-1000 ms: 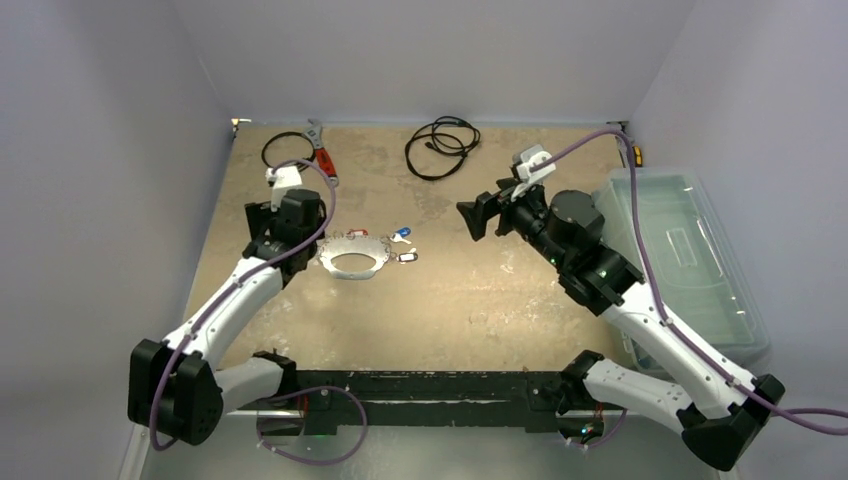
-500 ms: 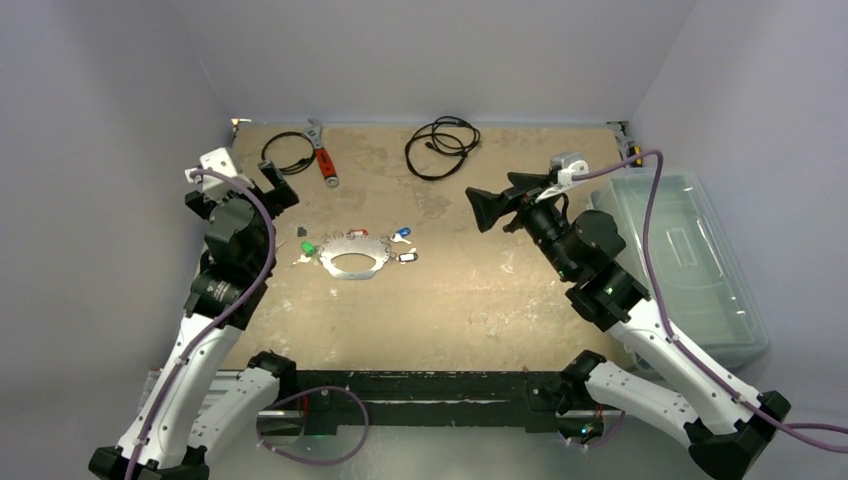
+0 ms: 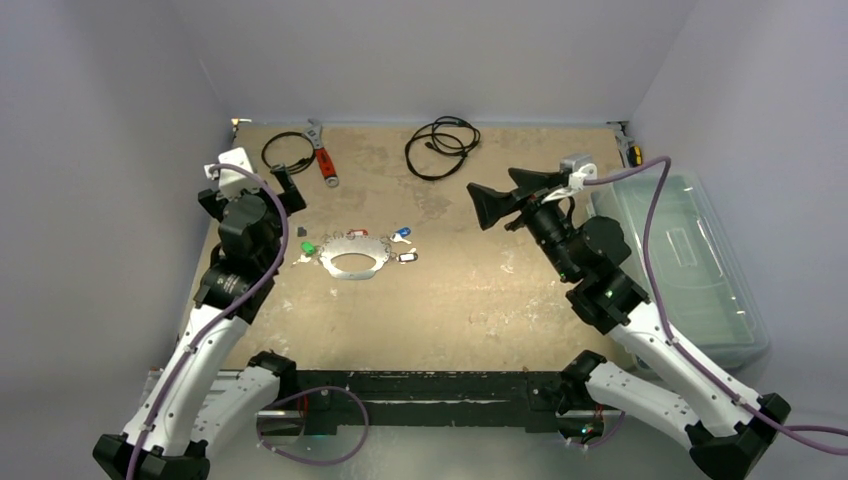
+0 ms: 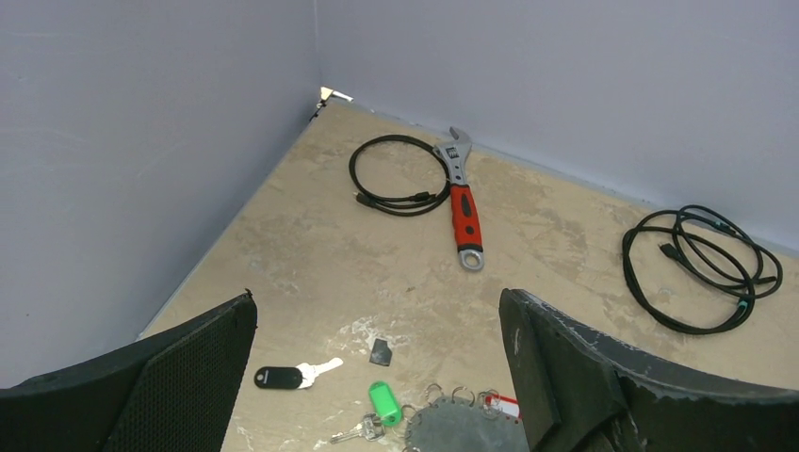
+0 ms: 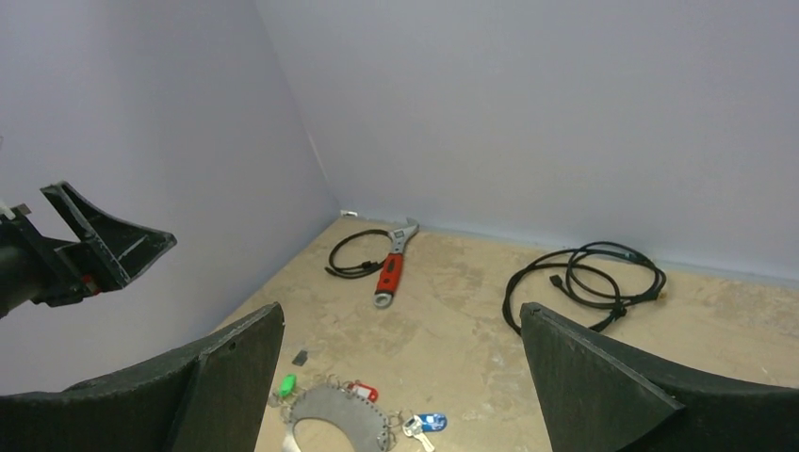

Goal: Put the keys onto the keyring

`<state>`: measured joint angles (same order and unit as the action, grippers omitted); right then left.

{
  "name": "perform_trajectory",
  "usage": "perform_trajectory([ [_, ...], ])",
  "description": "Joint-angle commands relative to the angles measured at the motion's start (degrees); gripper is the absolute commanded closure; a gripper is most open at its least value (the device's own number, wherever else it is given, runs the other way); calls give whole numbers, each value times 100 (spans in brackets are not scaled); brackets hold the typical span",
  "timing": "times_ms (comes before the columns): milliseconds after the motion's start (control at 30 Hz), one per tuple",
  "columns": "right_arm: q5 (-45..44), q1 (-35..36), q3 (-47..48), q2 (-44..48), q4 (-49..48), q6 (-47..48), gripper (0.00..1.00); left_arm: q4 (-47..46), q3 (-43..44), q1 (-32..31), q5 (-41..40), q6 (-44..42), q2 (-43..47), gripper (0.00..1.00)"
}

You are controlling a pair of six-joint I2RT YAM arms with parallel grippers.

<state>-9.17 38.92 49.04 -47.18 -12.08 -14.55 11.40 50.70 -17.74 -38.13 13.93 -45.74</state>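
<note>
Lying around the flat keyring (image 3: 351,258), several tagged keys (image 3: 401,236)

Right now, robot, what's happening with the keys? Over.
Status: left gripper, right gripper open, empty, raised. Small keys lie around keyring, none held. Far back: wrench, cables, clear of keys. Over.

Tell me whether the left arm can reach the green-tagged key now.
Probably yes: the left arm hangs near the green-tagged key, jaws open, and nothing lies between them; the keyring sits close beside it.
</note>
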Motion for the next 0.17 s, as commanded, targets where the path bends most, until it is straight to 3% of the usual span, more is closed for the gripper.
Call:
perform_trajectory([
  [0,75,-18,-133,153,-558,-162,1,-174,-8,25,23,-75,63,2],
  [133,231,-16,-83,88,-467,-104,1,-188,-33,25,38,-81,85,2],
])
